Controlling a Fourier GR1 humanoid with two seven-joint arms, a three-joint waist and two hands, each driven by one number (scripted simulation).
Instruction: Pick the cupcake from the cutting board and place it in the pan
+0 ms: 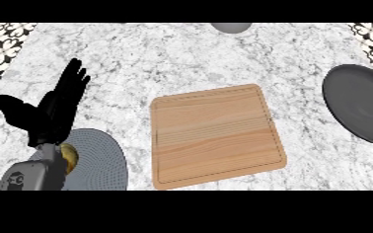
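The wooden cutting board lies in the middle of the counter with nothing on it. A grey round placemat with a finely dotted surface sits at the lower left. At the placemat's left side a yellowish round thing, apparently the cupcake, peeks out from behind my left forearm, which hides most of it. My left hand stands just above it, open, with fingers straight and pointing up and the thumb spread to the left. It holds nothing. My right hand does not show.
A dark round dish is cut off by the right edge. A grey rounded object sits at the counter's far edge. Patterned tiles show at both upper corners.
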